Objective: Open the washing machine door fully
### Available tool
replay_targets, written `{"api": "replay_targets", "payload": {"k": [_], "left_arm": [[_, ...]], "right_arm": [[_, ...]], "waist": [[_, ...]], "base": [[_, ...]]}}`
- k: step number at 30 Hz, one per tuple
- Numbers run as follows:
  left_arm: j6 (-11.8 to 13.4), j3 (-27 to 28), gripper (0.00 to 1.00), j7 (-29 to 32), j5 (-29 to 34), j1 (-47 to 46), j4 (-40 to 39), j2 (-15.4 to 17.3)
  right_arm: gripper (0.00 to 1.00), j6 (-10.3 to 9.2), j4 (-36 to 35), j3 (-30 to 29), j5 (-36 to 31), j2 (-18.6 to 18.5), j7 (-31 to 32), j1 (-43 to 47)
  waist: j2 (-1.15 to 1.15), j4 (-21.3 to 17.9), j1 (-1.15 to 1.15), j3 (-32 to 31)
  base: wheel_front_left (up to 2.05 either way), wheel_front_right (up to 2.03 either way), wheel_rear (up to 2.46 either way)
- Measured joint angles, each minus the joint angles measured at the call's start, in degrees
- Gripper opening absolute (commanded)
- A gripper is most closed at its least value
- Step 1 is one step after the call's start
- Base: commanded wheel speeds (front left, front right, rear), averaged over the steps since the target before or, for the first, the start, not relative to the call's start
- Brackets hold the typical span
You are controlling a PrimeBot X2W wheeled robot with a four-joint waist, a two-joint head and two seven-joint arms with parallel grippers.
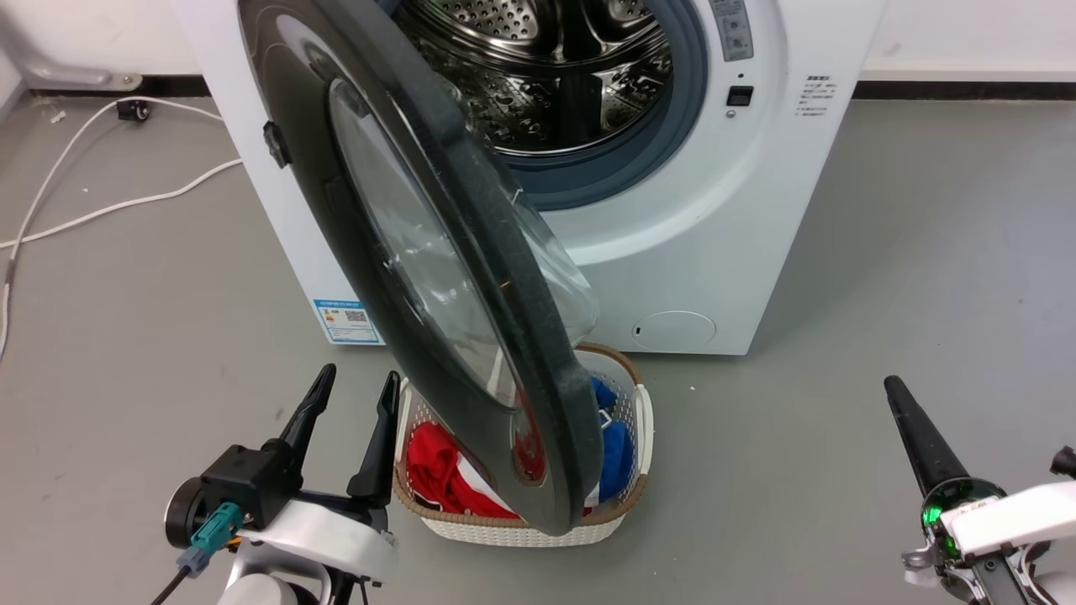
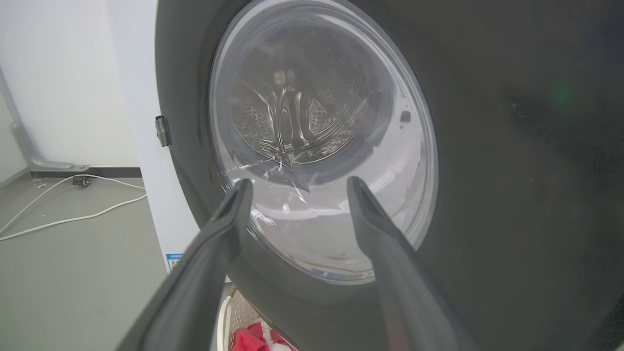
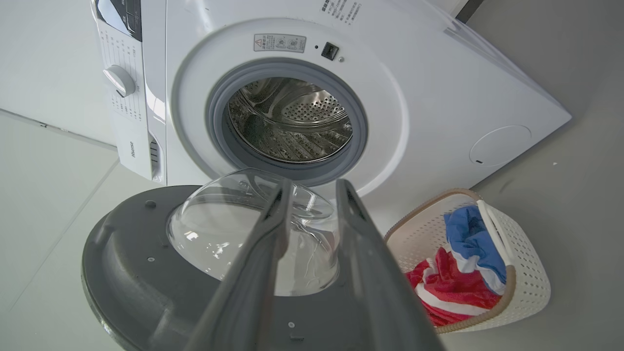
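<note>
The washing machine [image 1: 714, 235] is a white front-loading box whose steel drum [image 1: 555, 76] is exposed. The washing machine door [image 1: 521, 336], black with a bulging glass window, is hinged on the left and stands swung out, its edge towards me. My left gripper [image 1: 357, 395] is open at the lower left, close to the door's outer face. In the left wrist view its fingers [image 2: 229, 219] frame the window of the door [image 2: 512, 170] without holding it. My right gripper [image 3: 314, 187] is open with nothing in it, looking at the door's [image 3: 131, 263] inner side. One right finger [image 1: 920, 437] shows at the lower right, well away from the door.
A white laundry basket [image 1: 521, 525] with red and blue clothes stands on the grey floor below the door's free edge. A white cable [image 1: 126, 202] lies on the floor left of the machine. Bare floor spreads on both sides.
</note>
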Motion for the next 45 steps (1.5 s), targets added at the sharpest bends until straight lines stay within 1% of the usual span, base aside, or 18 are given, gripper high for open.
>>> {"api": "replay_targets", "payload": {"k": [3,5,7,9,14,16,19,21,24,27,31,35,45], "left_arm": [[0.0,0.05,1.0,0.0,-0.34,0.31,0.24,0.18],[0.0,0.19,1.0,0.0,-0.34,0.64,0.3,0.27],[0.0,0.33,1.0,0.0,-0.33,0.8,0.32,0.32],[0.0,0.46,1.0,0.0,-0.32,0.79,0.35,0.33],[0.0,0.83,1.0,0.0,-0.32,0.53,0.41,0.52],[0.0,1.07,1.0,0.0,-0.32,0.05,0.43,0.62],[0.0,1.65,1.0,0.0,-0.08,-0.19,0.34,0.69],[0.0,2.01,1.0,0.0,0.12,-0.23,0.32,0.67],[0.0,2.31,1.0,0.0,0.27,-0.23,0.34,0.65],[0.0,2.49,1.0,0.0,0.47,-0.22,0.33,0.63],[0.0,2.65,1.0,0.0,0.67,-0.2,0.37,0.64],[0.0,2.68,1.0,0.0,0.82,-0.2,0.4,0.67],[0.0,3.12,1.0,0.0,1.21,-0.19,0.34,0.65]], "right_arm": [[1.0,0.01,-0.3,-2.77,-4.26,1.32,-0.58,2.25],[1.0,0.01,0.62,-6.88,-10.0,2.68,-0.68,3.35],[1.0,0.01,1.65,-10.99,-17.58,4.43,-0.78,3.98],[1.0,0.0,2.77,-14.52,-25.22,6.94,-0.77,4.33],[1.0,0.01,4.02,-24.2,-47.58,12.72,-0.78,4.26],[1.0,0.01,3.37,-27.58,-55.73,15.6,-0.7,4.24],[1.0,0.01,0.24,-31.54,-67.31,19.72,1.22,4.25],[1.0,0.02,-2.55,-32.41,-73.72,21.59,2.93,4.42],[1.0,0.02,-6.02,-32.22,-82.5,22.99,4.82,5.49],[1.0,0.02,-8.77,-31.03,-89.25,24.3,6.34,6.83],[1.0,0.02,-10.67,-29.85,-92.0,25.28,7.37,7.93],[1.0,0.02,-11.02,-29.34,-91.34,26.05,8.31,9.15],[1.0,0.02,-10.31,-28.55,-90.64,26.52,8.55,10.41]], "waist": [[0.0,-0.87,0.0,-0.35],[0.0,-1.47,0.0,-0.46],[0.0,-1.97,0.0,-0.36],[0.0,-2.31,0.0,-0.1],[0.0,-2.89,0.0,0.75],[0.0,-3.0,0.0,0.92],[0.0,-3.12,0.0,1.08],[0.0,-3.17,0.0,1.16],[0.0,-3.17,0.0,1.12],[0.0,-3.11,0.0,1.0],[0.0,-2.98,0.0,0.87],[0.0,-2.8,0.0,0.81],[0.0,-2.76,0.0,0.98]], "base": [[0.0,0.0,0.0],[0.0,0.0,0.0],[0.0,0.0,0.0],[0.0,0.0,0.0],[0.0,0.0,0.0],[0.0,0.0,0.0],[0.0,0.0,0.0],[0.0,0.0,0.0],[0.0,0.0,0.0],[0.0,0.0,0.0],[0.0,0.0,0.0],[0.0,0.0,0.0],[0.0,0.0,0.0]]}}
